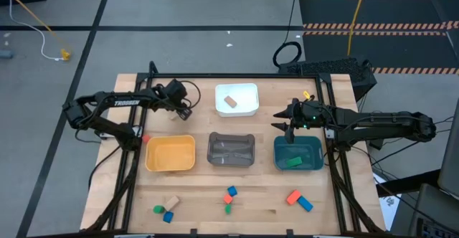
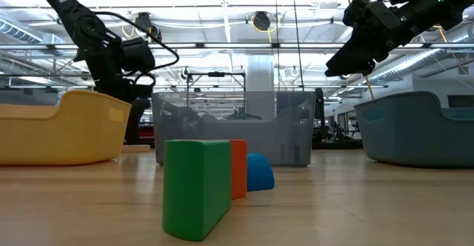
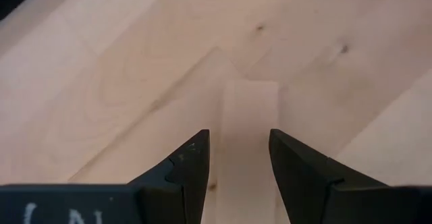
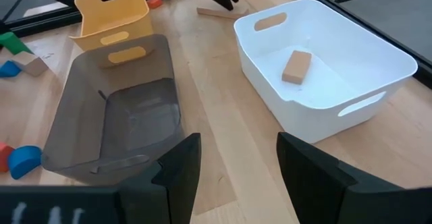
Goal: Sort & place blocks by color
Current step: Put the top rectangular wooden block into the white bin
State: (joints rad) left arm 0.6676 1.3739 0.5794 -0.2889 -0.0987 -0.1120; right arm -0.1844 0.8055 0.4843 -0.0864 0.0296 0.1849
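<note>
Tan wood is filling the left wrist view: a plain wooden block (image 3: 250, 109) is lying on the tabletop (image 3: 101, 62) between the fingers of the left claw (image 3: 239, 140). The fingers are standing on either side of it, but I cannot tell whether they are pressing on it. The high view barely shows this block, since the claw is covering most of it, just beside the white tray (image 1: 237, 111).

The right claw (image 4: 236, 146) is hanging with its fingers apart and nothing between them. From above it is sitting over the back left corner of the teal tray (image 1: 315, 155), where a green block (image 1: 292, 162) is lying. Its own camera is looking past the grey tray (image 4: 115, 69) to the white tray, which is holding a second tan block (image 4: 296, 67).

The yellow tray (image 1: 170, 168) is showing nothing inside. Only the high view is taking in all eight loose blocks along the front edge – the low view is catching just the middle three, green cuboid (image 2: 196, 187), red-orange block (image 2: 238, 168) and blue block (image 2: 259, 172).
</note>
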